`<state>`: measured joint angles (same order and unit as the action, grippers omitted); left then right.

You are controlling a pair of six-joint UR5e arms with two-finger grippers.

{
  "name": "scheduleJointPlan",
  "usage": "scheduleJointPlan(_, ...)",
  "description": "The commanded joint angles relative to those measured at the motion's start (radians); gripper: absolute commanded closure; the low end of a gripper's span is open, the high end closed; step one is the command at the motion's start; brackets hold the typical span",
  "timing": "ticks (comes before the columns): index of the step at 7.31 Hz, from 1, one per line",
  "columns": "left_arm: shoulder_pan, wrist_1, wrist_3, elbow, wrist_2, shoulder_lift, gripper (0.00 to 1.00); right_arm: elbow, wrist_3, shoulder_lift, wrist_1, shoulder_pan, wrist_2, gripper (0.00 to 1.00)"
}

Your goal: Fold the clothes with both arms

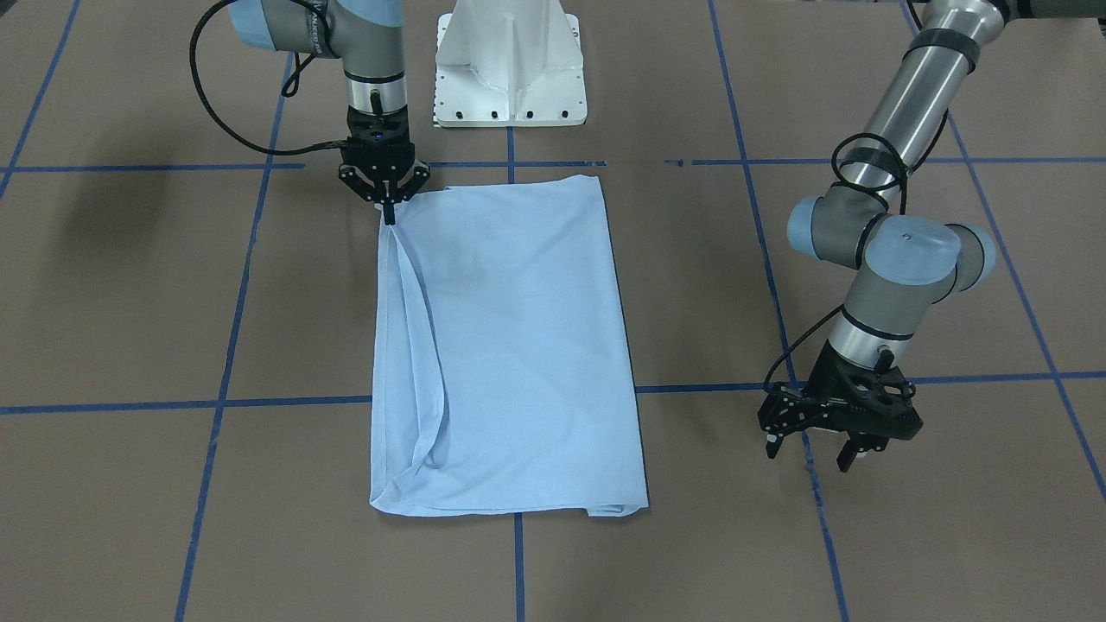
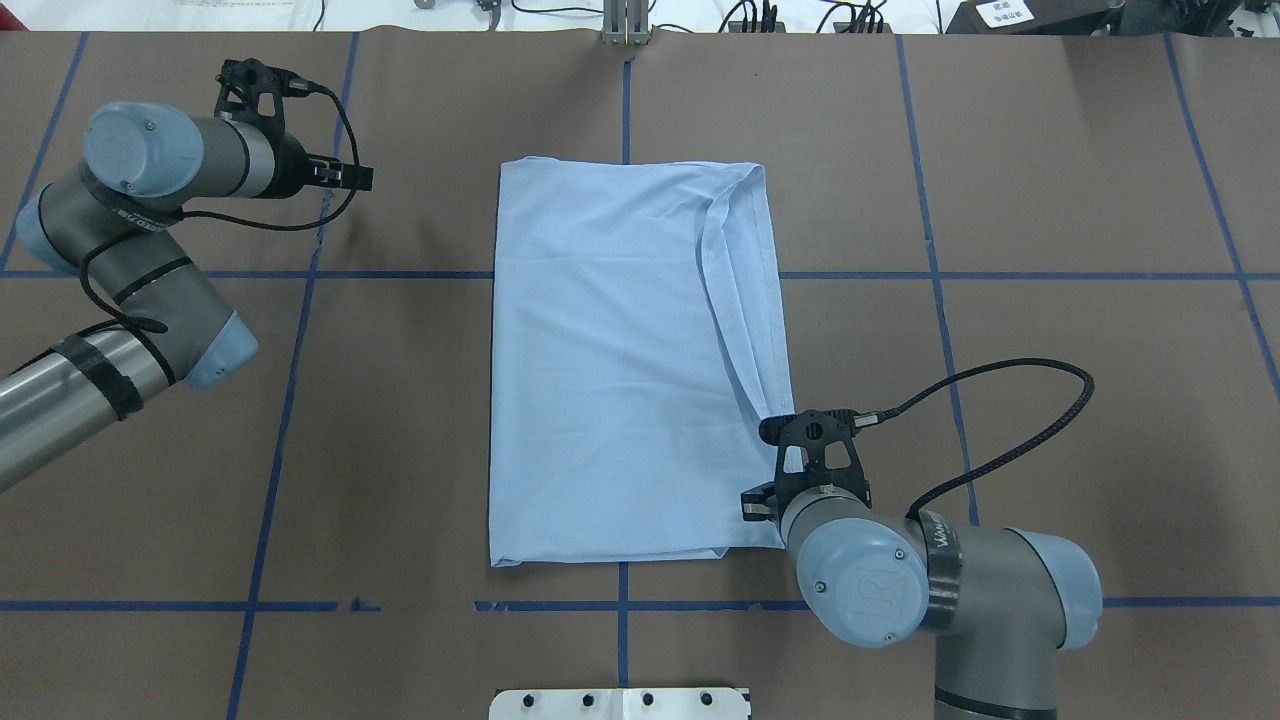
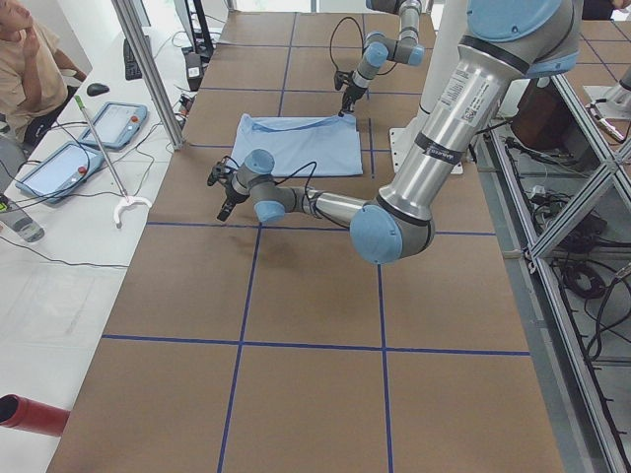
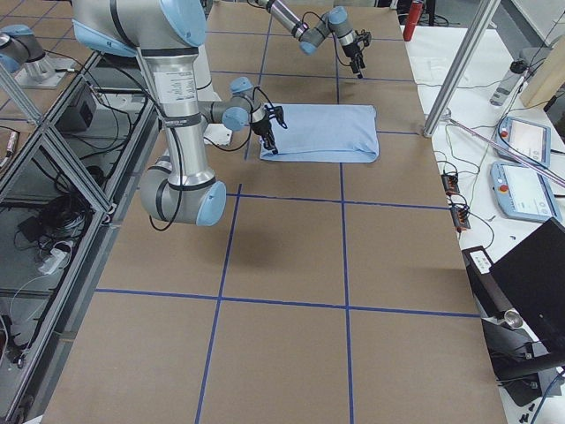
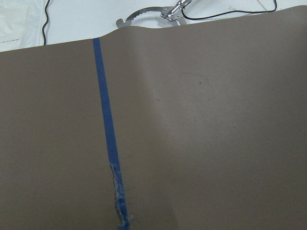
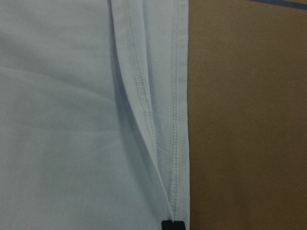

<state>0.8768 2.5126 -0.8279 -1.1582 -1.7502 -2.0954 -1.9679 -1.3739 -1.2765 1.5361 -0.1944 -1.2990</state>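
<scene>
the black two-finger right gripper (image 1: 390,216) has its fingers drawn narrow, pinched onto the corner of the light blue short-sleeved t-shirt (image 1: 518,345) that lies nearest the robot on its right side. in the right wrist view one black fingertip (image 6: 172,225) sits right on the stitched hem (image 6: 173,120), with bare brown surface just beside it. the black two-finger left gripper (image 1: 812,451) has its fingers spread wide and holds nothing; it hangs over a blue tape line (image 1: 816,484), well apart from the cloth, off the shirt's far end on the robot's left.

the t-shirt lies folded into a long rectangle in the middle of the brown paper-covered table (image 1: 130,302), flat, long sides running away from the robot. the long edge on the robot's left is straight and clean. the long edge on the robot's right is doubled: a loose fold of hem (image 1: 423,345) runs from the pinched corner along to the far end, where it curls in. the far short edge shows a small layered lip at its corner.

bare table lies on every side of the cloth. the white fixed pedestal base (image 1: 510,69) stands near the shirt's near edge but apart from it. the left wrist view shows mostly brown paper and a blue tape strip (image 5: 108,129), torn at its lower end.
</scene>
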Motion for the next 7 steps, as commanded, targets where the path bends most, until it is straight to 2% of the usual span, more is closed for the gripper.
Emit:
scheduleJointPlan(1,-0.002,0.000,-0.002,0.000,0.000,0.000,0.00,-0.006,-0.076,-0.023,-0.004,0.010,0.012,1.00)
scheduleJointPlan(2,-0.002,0.000,-0.002,0.000,0.000,0.000,0.00,-0.005,-0.077,-0.023,-0.004,0.013,0.015,0.85)
scheduleJointPlan(3,-0.002,0.000,-0.002,0.000,0.000,0.000,0.00,-0.003,-0.076,-0.023,-0.005,0.013,0.018,0.01)
scheduleJointPlan(5,-0.002,0.000,-0.002,-0.015,0.000,0.000,0.00,-0.031,-0.070,-0.011,-0.007,0.013,0.007,0.00)
scheduleJointPlan(6,-0.002,-0.002,-0.007,-0.049,-0.005,0.002,0.00,-0.079,-0.065,-0.010,-0.008,-0.003,0.001,0.00)
scheduleJointPlan(7,-0.004,-0.003,-0.049,-0.072,-0.056,0.012,0.00,-0.107,-0.071,-0.010,-0.051,-0.025,-0.023,0.00)
